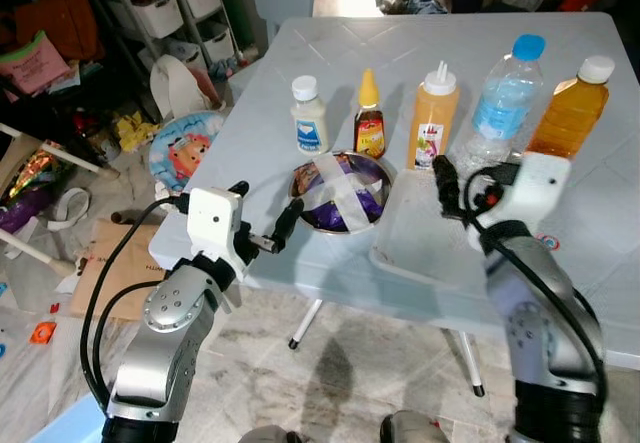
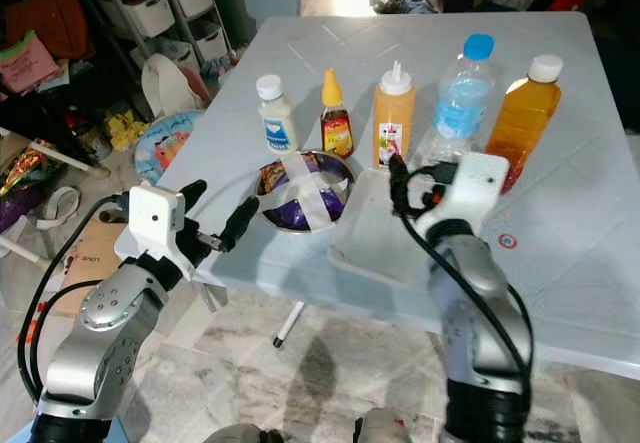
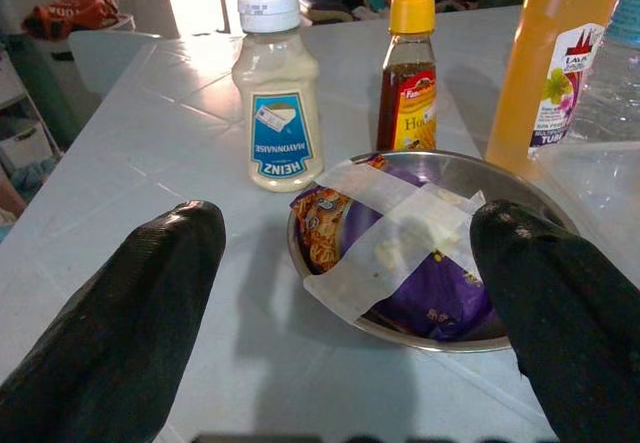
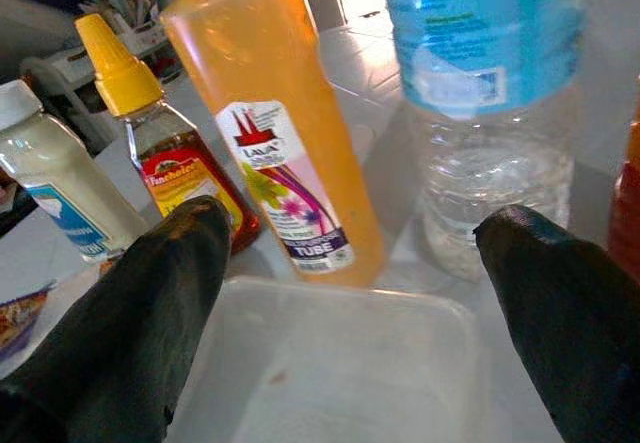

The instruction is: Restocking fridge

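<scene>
- The pale blue table (image 1: 300, 73) stands in front of me, with everything I am to put in the fridge lined up on it.
- A clear plastic tray (image 1: 420, 238) lies at the near edge on my right, touching the steel bowl.
- My right gripper (image 4: 350, 293) hovers over that tray, its fingers (image 4: 150, 303) spread wide and holding nothing; beyond them stand the sauce bottle and the water bottle.
- My left gripper (image 3: 345, 263) hangs at the table's near left corner, fingers (image 3: 130, 303) also wide apart and empty, pointed at the bowl.
- The steel bowl (image 1: 305, 218) sits near the front edge, holding a purple snack packet (image 1: 340, 198) crossed by two strips of pale tape.
- Behind the bowl and tray runs a row of bottles, left to right:
- a Heinz mayonnaise bottle (image 1: 308, 115) with a white cap;
- a small honey bottle (image 1: 369, 118) with a yellow nozzle;
- an orange sauce bottle (image 1: 432, 118) with a white nozzle tip;
- a clear water bottle (image 1: 505, 98) with a blue cap;
- a bottle of amber liquid (image 1: 570, 108) with a white cap, partly behind my right wrist.
- Off the table to my left, the floor (image 1: 60, 293) is littered with toys and cardboard.
</scene>
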You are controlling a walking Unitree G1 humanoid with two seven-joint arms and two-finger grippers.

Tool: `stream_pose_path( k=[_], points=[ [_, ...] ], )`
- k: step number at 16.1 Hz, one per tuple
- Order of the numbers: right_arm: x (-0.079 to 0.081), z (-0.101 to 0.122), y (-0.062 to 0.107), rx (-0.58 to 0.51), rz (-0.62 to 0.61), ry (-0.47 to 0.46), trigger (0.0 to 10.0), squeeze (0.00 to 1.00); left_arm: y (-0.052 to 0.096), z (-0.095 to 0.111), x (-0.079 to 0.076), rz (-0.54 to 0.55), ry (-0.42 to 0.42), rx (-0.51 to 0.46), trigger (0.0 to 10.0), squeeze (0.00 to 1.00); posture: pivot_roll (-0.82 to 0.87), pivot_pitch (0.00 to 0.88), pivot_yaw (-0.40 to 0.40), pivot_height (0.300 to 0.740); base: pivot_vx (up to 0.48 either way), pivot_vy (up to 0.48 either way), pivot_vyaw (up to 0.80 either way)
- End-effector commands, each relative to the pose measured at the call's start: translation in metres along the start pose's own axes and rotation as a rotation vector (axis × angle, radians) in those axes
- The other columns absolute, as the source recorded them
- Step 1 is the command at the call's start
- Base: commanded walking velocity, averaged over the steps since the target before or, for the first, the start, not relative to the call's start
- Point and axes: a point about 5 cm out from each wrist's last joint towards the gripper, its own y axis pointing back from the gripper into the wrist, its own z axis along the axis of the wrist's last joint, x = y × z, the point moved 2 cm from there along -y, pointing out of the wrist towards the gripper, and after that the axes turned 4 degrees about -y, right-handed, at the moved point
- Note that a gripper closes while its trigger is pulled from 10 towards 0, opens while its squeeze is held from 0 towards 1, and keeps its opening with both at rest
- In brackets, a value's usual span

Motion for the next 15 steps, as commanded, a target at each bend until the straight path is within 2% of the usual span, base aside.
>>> stream_pose_path(
  k=[1, 2, 4, 7, 8, 10, 12, 15],
  points=[
    [0.010, 0.003, 0.002, -0.006, 0.006, 0.001, 10.0, 0.00, 0.001, 0.006, 0.001, -0.013, -0.035, -0.016, 10.0, 0.00, -0.09, 0.038, 0.117, 0.740, 0.000, 0.000, 0.00],
    [0.012, 0.004, 0.005, -0.015, -0.003, -0.001, 10.0, 0.00, 0.001, 0.006, 0.000, -0.020, -0.040, -0.017, 10.0, 0.00, -0.09, 0.039, 0.117, 0.740, 0.000, 0.000, 0.00],
    [0.013, 0.019, 0.018, -0.113, -0.039, 0.054, 10.0, 0.00, 0.004, 0.007, -0.002, -0.026, -0.041, -0.023, 10.0, 0.00, -0.10, 0.045, 0.121, 0.740, 0.000, 0.000, 0.00],
    [0.005, 0.029, 0.026, -0.173, -0.078, 0.142, 10.0, 0.00, 0.000, 0.006, -0.004, -0.020, -0.036, -0.011, 10.0, 0.00, -0.11, 0.047, 0.122, 0.740, 0.000, 0.000, 0.00],
    [0.001, 0.027, 0.029, -0.163, -0.092, 0.154, 10.0, 0.00, -0.002, 0.004, -0.006, -0.013, -0.040, 0.013, 10.0, 0.00, -0.11, 0.048, 0.122, 0.740, 0.000, 0.000, 0.00],
    [-0.005, 0.009, 0.033, -0.065, -0.127, 0.041, 10.0, 0.00, -0.002, 0.000, -0.010, -0.041, -0.048, 0.028, 10.0, 0.00, -0.11, 0.047, 0.122, 0.740, 0.000, 0.000, 0.00],
    [-0.001, -0.011, 0.037, 0.022, -0.114, -0.085, 10.0, 0.00, -0.002, -0.001, -0.011, -0.047, -0.043, 0.030, 10.0, 0.00, -0.11, 0.048, 0.121, 0.740, 0.000, 0.000, 0.00],
    [0.009, -0.025, 0.035, 0.075, -0.069, -0.167, 10.0, 0.00, -0.002, 0.001, -0.014, -0.066, -0.056, 0.027, 10.0, 0.00, -0.10, 0.052, 0.119, 0.740, 0.000, 0.000, 0.00]
  ],
)
